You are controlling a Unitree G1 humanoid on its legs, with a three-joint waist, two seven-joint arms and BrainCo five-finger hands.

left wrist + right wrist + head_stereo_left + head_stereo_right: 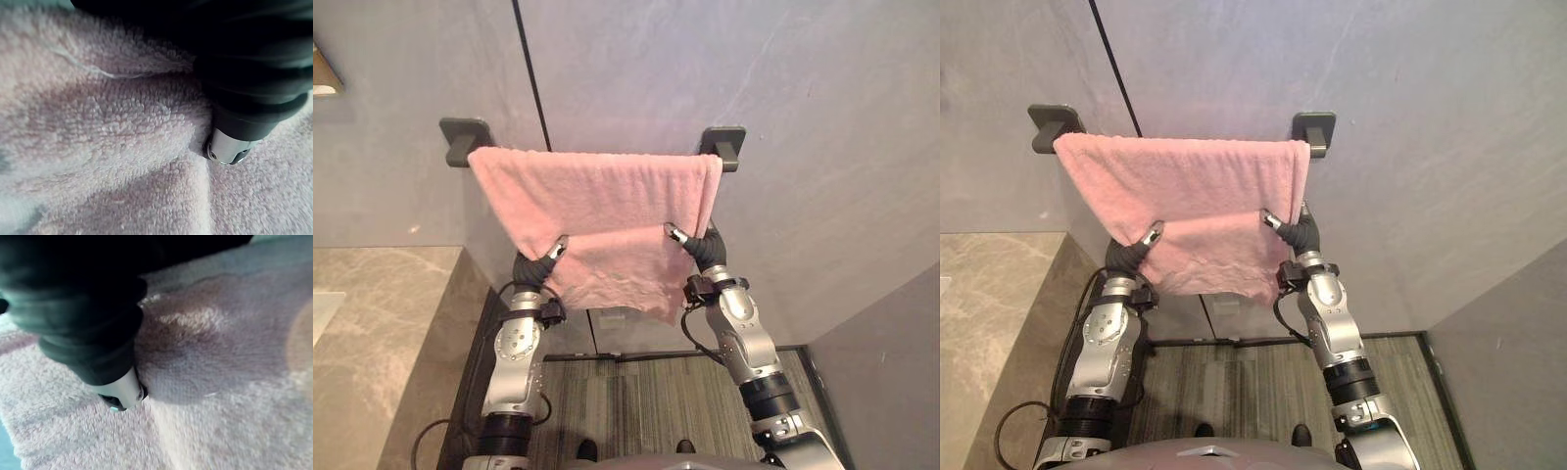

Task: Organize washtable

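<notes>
A pink towel [597, 196] hangs folded over a rail between two dark wall brackets [465, 137] [724, 142]. Its back layer reaches no lower than the front one. My left hand [540, 264] is raised at the towel's lower left and my right hand [700, 245] at its lower right. Each thumb lies on the front of the cloth while the fingers are hidden behind it. Up close, the left thumb [227, 149] and the right thumb [122, 394] press into the pile and crease it, so each hand pinches the towel [107, 127].
A marble counter [372, 333] runs along the left, its edge close to my left arm. The grey wall [803, 88] stands straight ahead, with a side wall [891, 362] at the right. Striped flooring [636, 401] lies below.
</notes>
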